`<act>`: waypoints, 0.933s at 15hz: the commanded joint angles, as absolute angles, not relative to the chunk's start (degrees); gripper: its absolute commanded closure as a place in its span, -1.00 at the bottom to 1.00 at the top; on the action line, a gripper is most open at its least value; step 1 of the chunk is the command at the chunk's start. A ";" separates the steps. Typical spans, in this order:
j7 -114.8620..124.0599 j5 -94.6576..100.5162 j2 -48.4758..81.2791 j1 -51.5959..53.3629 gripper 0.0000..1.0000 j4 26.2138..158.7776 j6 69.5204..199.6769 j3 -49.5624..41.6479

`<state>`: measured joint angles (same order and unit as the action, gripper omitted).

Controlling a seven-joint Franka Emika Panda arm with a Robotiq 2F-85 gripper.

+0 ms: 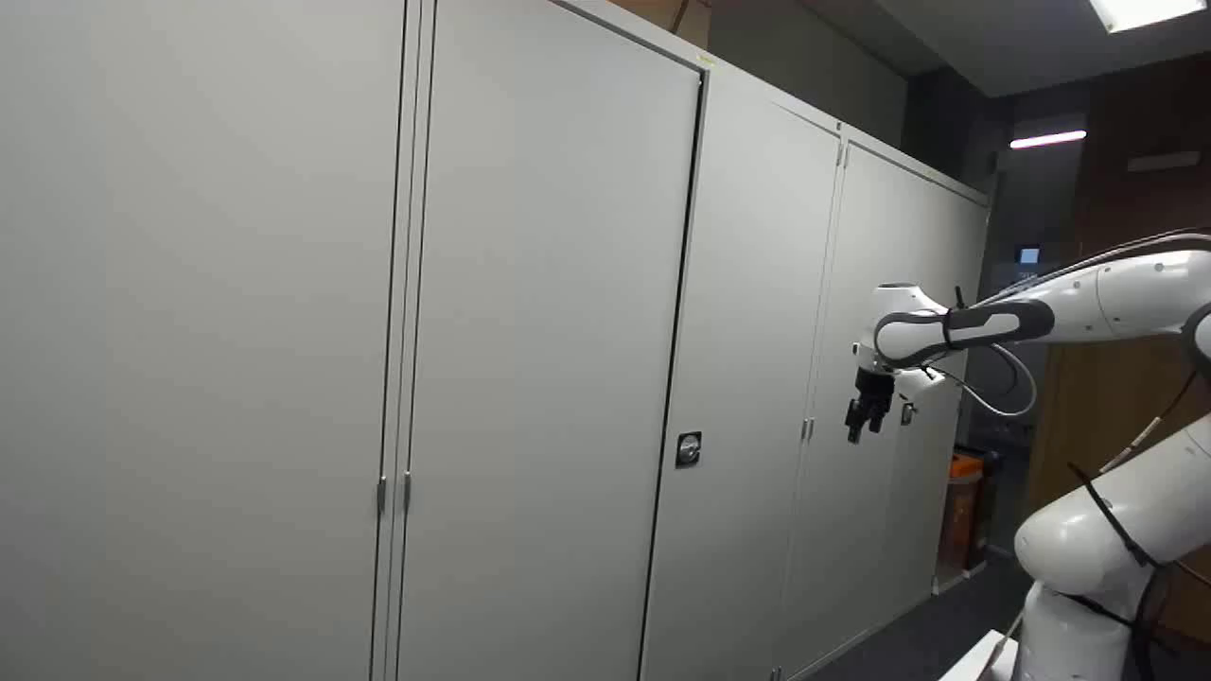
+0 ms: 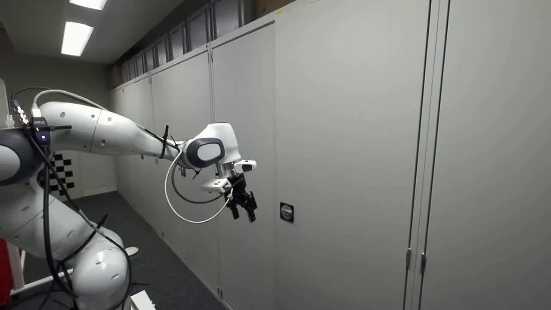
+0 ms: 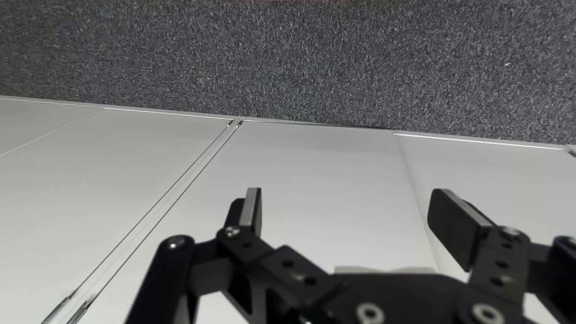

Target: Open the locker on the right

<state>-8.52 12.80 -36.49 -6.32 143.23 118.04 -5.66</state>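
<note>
- A tall light-grey locker (image 2: 353, 150) stood in a long row of matching cabinets (image 2: 181, 99), to the right of the robot arm (image 2: 125, 133) in an exterior view.
- Its flat, full-height door (image 1: 757, 312) carried a small black latch (image 2: 287, 212) near the left edge; whether the door stood slightly ajar could not be told.
- The black end effector (image 2: 243, 218) pointed down in front of the cabinets, apart from the latch and to the left of it in an exterior view.
- In the wrist view its two fingers (image 3: 251, 211) were spread wide, with pale grey cabinet front showing between them.
- A white cable (image 2: 196, 222) hung in a loop just beside the end effector.
- Dark speckled carpet (image 3: 315, 58) ran along the foot of the row.
- At the far right in an exterior view stood an orange-topped bin (image 1: 963, 468).
- At the far left in an exterior view, a ceiling light (image 2: 77, 38) shone and a checkerboard (image 2: 68, 174) showed behind the arm, partly hidden.
</note>
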 commanded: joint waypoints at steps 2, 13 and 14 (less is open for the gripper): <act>-8.42 12.88 -36.48 -6.11 -1.00 143.08 117.82 -5.80; -0.81 15.24 -33.38 -6.73 -1.00 141.88 121.81 -1.47; 0.94 15.96 -32.72 -7.01 -1.00 141.49 122.86 -0.58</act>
<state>-3.44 13.43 -35.14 -6.04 143.19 119.87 -2.88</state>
